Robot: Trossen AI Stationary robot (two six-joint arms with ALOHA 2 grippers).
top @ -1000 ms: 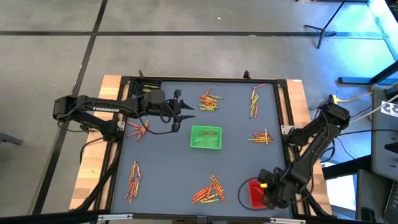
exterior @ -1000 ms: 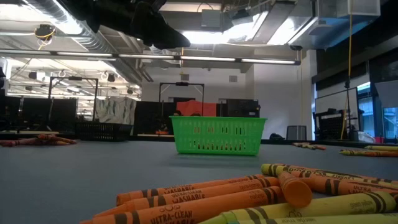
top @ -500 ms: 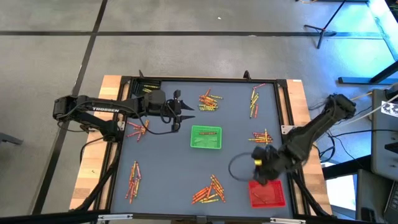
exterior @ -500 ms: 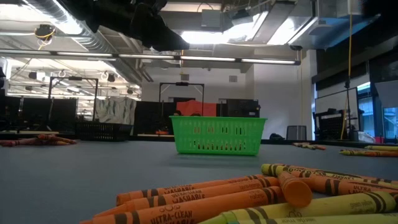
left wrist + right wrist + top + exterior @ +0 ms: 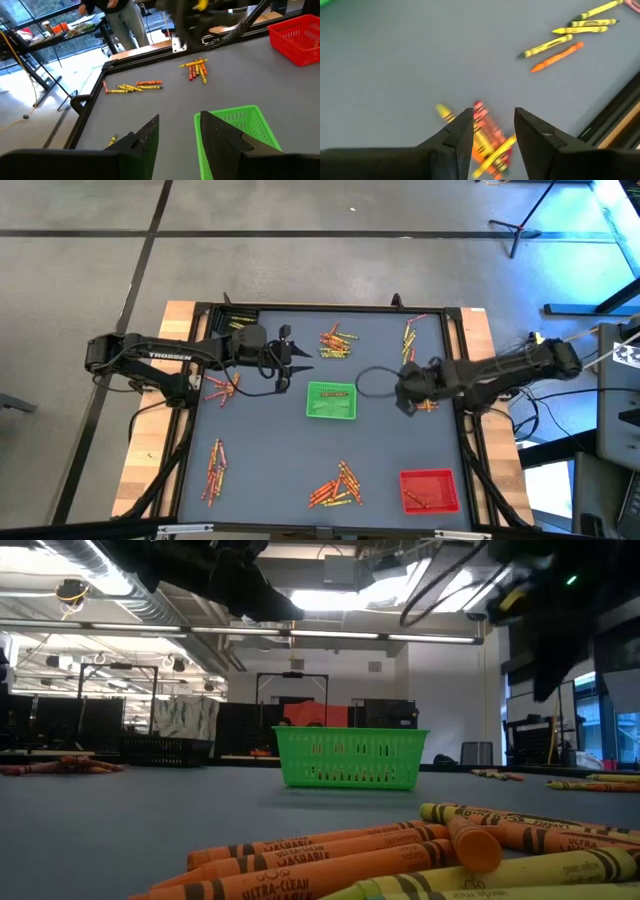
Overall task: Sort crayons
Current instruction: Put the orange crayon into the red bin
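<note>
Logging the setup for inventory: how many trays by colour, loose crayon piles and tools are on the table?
Green tray: 1
Red tray: 1
Loose crayon piles: 6
Tools: 2 (left tool near the green tray, right tool over the right-edge pile)
Total: 10

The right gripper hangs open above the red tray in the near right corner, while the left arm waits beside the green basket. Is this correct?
Not quite. In the high view, the right gripper hangs open above a crayon pile at the table's right edge, far from the red tray. The left gripper waits beside the green basket.
</note>
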